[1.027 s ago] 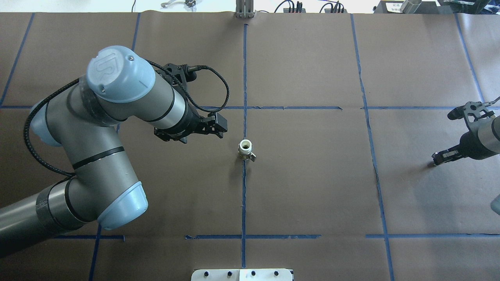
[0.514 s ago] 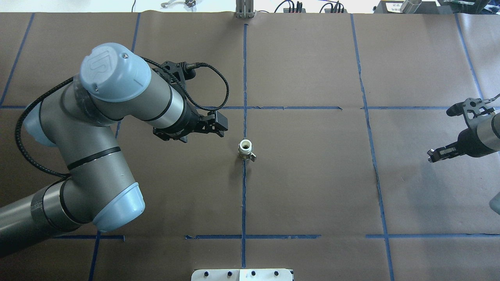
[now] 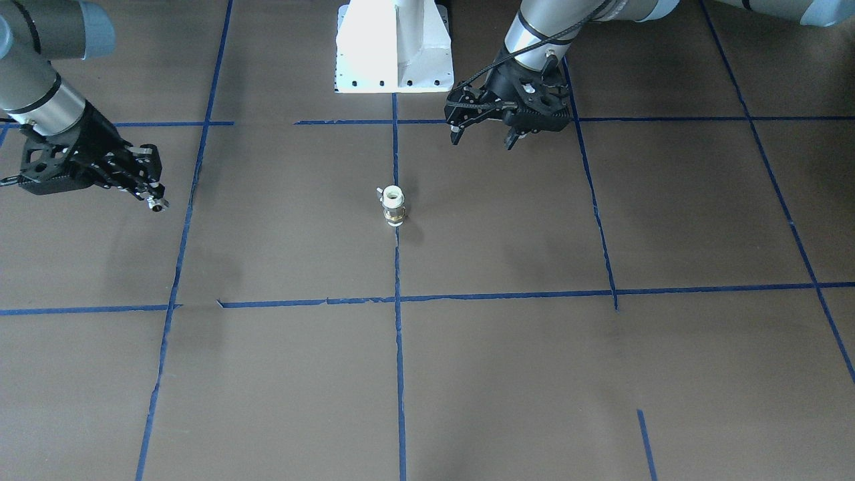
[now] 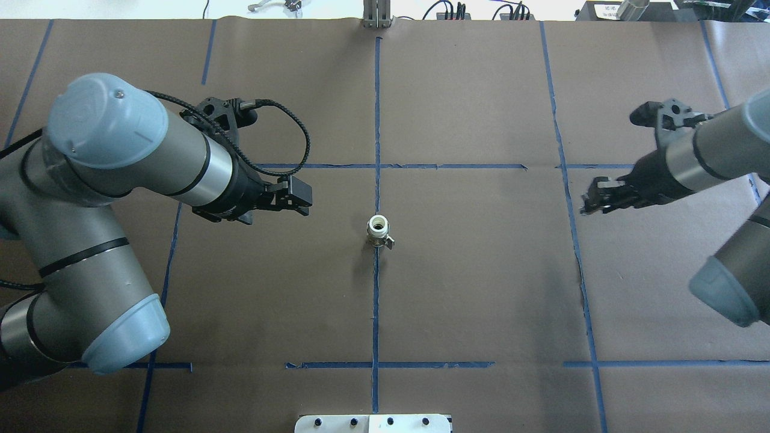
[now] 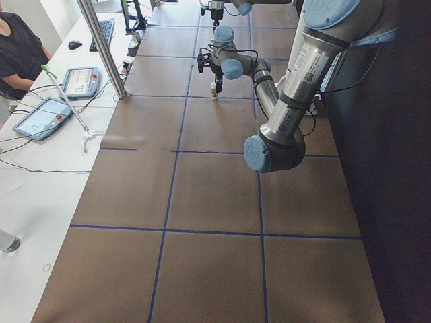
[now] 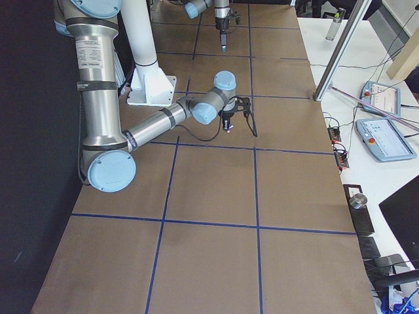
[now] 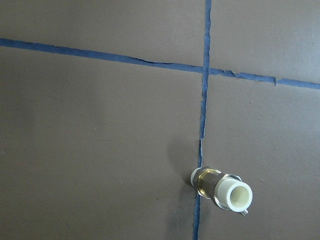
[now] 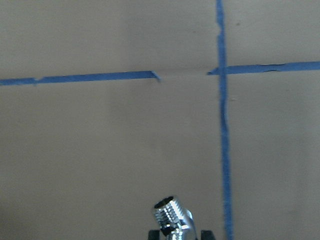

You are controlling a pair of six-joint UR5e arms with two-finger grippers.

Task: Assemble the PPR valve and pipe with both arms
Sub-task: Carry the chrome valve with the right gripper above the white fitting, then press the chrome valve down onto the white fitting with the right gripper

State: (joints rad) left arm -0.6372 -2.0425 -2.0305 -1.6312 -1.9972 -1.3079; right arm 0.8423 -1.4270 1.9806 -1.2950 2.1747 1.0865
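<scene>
The silver-grey jointed left arm (image 4: 90,252), capped in pale blue at each joint, comes in from the overhead view's left, folds at the elbow and sends its wrist towards the middle of the brown paper-covered counter (image 4: 481,288). Its black two-finger left gripper (image 3: 482,139) hangs above the counter, tilted downward, jaws spread apart with nothing between them. The matching silver-grey right arm (image 4: 716,147) reaches in from the opposite side, wrist sloping down and inward. Its black right gripper (image 4: 594,201) is off the counter, jaws closed on a small shiny chrome threaded pipe (image 8: 171,216) that sticks out past the fingertips. The two grippers are well apart.
</scene>
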